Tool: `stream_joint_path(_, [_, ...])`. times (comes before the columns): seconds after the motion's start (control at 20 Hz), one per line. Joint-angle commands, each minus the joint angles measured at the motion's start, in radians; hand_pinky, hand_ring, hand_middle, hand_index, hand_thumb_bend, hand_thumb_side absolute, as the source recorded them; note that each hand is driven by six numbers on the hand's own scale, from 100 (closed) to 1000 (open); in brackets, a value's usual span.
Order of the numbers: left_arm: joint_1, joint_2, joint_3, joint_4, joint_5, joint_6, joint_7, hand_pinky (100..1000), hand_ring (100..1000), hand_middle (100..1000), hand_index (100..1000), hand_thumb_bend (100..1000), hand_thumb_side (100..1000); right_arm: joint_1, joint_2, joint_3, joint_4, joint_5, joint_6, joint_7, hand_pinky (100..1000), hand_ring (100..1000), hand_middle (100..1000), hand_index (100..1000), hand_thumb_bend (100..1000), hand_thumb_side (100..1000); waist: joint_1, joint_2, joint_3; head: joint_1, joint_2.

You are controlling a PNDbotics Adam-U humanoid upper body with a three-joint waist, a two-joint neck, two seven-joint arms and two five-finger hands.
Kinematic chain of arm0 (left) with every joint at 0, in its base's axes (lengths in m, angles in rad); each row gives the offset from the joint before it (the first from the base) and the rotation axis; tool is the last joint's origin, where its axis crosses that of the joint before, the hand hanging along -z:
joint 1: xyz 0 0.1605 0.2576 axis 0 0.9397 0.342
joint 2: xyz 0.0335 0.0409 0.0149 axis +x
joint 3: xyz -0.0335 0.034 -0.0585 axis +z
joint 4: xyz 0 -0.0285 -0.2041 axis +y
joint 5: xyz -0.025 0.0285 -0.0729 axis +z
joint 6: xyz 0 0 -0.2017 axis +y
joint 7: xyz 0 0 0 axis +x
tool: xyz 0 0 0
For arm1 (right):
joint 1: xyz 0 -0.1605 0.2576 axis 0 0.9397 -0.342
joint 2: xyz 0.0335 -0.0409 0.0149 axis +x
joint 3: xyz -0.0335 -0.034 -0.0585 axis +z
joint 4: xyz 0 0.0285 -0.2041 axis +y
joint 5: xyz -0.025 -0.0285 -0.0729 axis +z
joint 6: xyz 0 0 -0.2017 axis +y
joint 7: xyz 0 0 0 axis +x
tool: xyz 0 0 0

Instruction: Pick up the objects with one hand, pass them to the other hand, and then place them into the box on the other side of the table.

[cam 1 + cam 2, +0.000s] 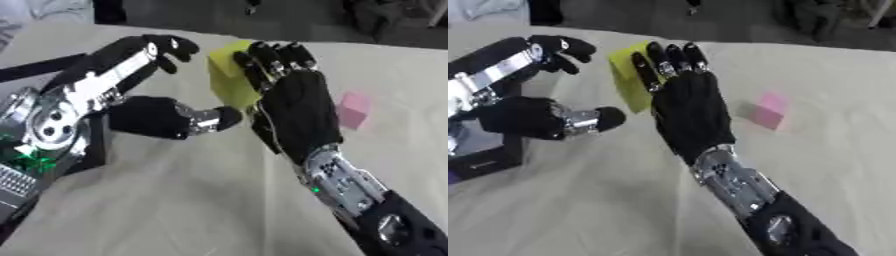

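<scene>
Yellow block [229, 75] held in right hand [293, 107], fingers against its right side. Left hand [144, 117] spread wide just beside it. Pink cube [353, 110] resting beyond right hand on table [219, 200].

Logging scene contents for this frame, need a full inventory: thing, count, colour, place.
block: 1, yellow, held up above the table centre, against the right hand's fingers
cube: 1, pink, lying on the table to the right of the right hand, apart from it
box: 1, black, at the left edge of the table, partly hidden by the left hand
table: 1, covered in beige cloth, fills most of the view
left hand: 1, black and silver, open beside the yellow block, thumb and fingers spread toward it
right hand: 1, black, fingers up along the yellow block, holding it
</scene>
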Motion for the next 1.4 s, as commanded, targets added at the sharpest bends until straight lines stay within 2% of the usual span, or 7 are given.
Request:
stream_joint_path(0.05, [-0.019, 0.000, 0.003, 0.006, -0.006, 0.012, 0.032, 943, 845, 831, 921, 634, 576, -0.017, 0.000, 0.002, -0.004, 0.002, 0.000, -0.010, 562, 532, 387, 488, 100, 100, 0.006, -0.031, 0.001, 0.002, -0.010])
stream_joint_path(0.5, [-0.029, -0.015, -0.019, 0.033, 0.041, 0.016, 0.036, 946, 844, 824, 919, 642, 586, -0.023, 0.010, 0.010, 0.003, -0.019, -0.005, -0.036, 563, 532, 392, 496, 100, 100, 0.005, -0.032, 0.001, 0.005, -0.010])
stream_joint_path(0.8, [-0.049, -0.020, -0.043, 0.071, 0.026, 0.009, 0.014, 949, 848, 823, 917, 638, 564, -0.034, 0.019, 0.019, 0.009, -0.018, -0.015, -0.054, 565, 535, 398, 504, 100, 100, 0.006, -0.033, 0.000, 0.003, -0.007])
stream_joint_path(1.1, [-0.066, -0.038, -0.057, 0.128, -0.004, -0.009, 0.037, 941, 840, 815, 912, 571, 576, -0.036, 0.022, 0.024, 0.017, -0.023, -0.018, -0.067, 565, 537, 400, 506, 100, 100, 0.009, -0.032, 0.000, 0.003, -0.010])
stream_joint_path(1.4, [-0.073, -0.055, -0.061, 0.164, 0.017, -0.010, 0.096, 927, 829, 799, 901, 480, 613, -0.039, 0.022, 0.031, 0.023, -0.033, -0.024, -0.087, 563, 535, 400, 505, 100, 100, 0.010, -0.030, 0.000, 0.002, -0.009])
